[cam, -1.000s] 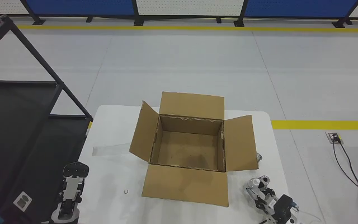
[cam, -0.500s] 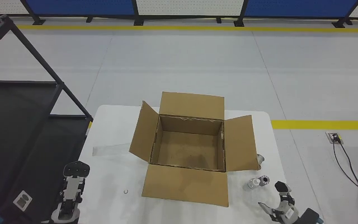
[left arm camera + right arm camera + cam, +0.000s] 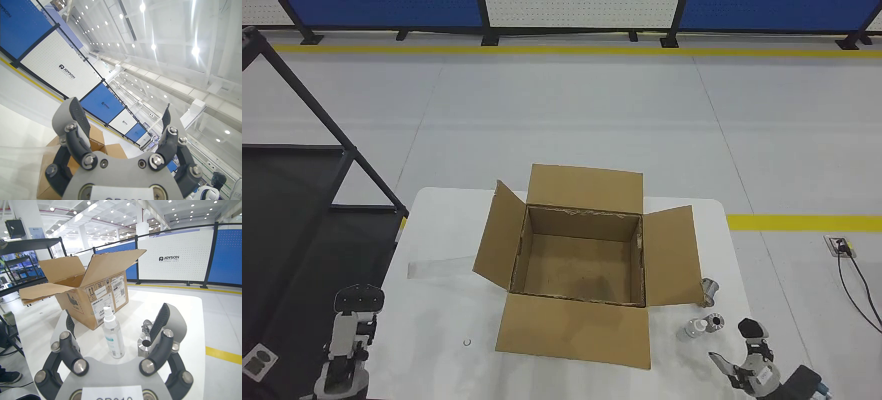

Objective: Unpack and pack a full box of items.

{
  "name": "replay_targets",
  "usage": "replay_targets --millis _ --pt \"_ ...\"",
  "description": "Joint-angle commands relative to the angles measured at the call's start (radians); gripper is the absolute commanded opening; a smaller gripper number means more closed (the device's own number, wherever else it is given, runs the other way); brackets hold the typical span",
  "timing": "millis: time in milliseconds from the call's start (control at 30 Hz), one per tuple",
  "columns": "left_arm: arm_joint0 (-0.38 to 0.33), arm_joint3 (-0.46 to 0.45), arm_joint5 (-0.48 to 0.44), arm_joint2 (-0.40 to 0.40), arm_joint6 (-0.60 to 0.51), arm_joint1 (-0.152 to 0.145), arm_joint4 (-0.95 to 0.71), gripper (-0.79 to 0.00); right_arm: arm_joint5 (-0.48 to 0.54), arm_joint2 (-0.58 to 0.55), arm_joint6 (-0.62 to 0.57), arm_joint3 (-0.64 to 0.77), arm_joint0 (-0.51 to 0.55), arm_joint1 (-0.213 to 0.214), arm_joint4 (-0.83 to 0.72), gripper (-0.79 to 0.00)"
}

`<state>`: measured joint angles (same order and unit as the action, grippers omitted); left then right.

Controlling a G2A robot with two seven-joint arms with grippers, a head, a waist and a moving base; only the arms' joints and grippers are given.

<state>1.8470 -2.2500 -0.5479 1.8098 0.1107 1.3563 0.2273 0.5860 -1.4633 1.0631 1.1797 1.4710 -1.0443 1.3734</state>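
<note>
Left gripper [image 3: 121, 104] and right gripper [image 3: 116, 310] gape empty; an off-centre grab could topple the bottle [image 3: 113, 336] (beside the box [image 3: 98, 298]).

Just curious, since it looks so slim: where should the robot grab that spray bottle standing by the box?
Probably on the spray bottle, around its clear round body below the pump, coming level from the open table side where the right gripper is. It stands upright, and the box blocks its far side.

Bright, even overhead lighting. Ceiling lights [image 3: 195, 51] flare in left wrist view; wrist views bow at edges; box [image 3: 580, 268] floor shaded.
</note>
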Motion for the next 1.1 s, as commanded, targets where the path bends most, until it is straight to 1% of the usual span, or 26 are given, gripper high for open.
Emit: replay_targets --millis 0,100,200,367,433,533,600,667,733,867,1067 --pt "-0.002 0.002 0.005 0.005 -0.003 0.000 -0.004 0.000 -0.013 -0.010 -0.011 0.067 0.027 0.001 -0.015 0.000" --pt "-0.002 0.005 0.008 0.012 0.017 0.002 -0.003 0.000 0.028 -0.031 -0.047 0.150 0.061 0.006 -0.023 0.000" --pt "0.005 0.004 0.009 0.019 0.034 0.004 -0.006 0.000 0.059 -0.039 -0.157 0.211 0.059 0.006 -0.083 0.000" --pt "0.022 0.002 -0.001 0.027 0.050 0.006 -0.004 0.000 0.084 -0.031 -0.335 0.278 0.029 0.002 -0.192 0.000" --pt "0.030 0.004 -0.006 0.030 0.060 0.008 -0.005 0.000 0.119 -0.023 -0.428 0.285 0.000 0.001 -0.246 0.000" --pt "0.039 0.007 -0.011 0.031 0.067 0.010 -0.002 0.000 0.164 -0.007 -0.534 0.277 -0.045 -0.001 -0.322 0.000" --pt "0.042 0.008 -0.014 0.031 0.071 0.011 0.001 0.000 0.158 -0.003 -0.573 0.276 -0.064 -0.003 -0.350 0.000" --pt "0.047 0.007 -0.015 0.030 0.073 0.012 0.003 0.000 0.120 -0.003 -0.606 0.277 -0.076 -0.005 -0.373 0.000" --pt "0.051 0.005 -0.017 0.029 0.075 0.013 0.005 0.000 0.103 0.007 -0.642 0.284 -0.083 -0.009 -0.403 0.000" --pt "0.053 0.003 -0.018 0.030 0.078 0.015 0.010 0.000 0.085 0.031 -0.754 0.294 -0.109 -0.013 -0.442 0.000" --pt "0.056 0.003 -0.017 0.034 0.091 0.018 0.014 0.000 0.086 0.031 -0.760 0.296 -0.111 -0.013 -0.443 0.000"
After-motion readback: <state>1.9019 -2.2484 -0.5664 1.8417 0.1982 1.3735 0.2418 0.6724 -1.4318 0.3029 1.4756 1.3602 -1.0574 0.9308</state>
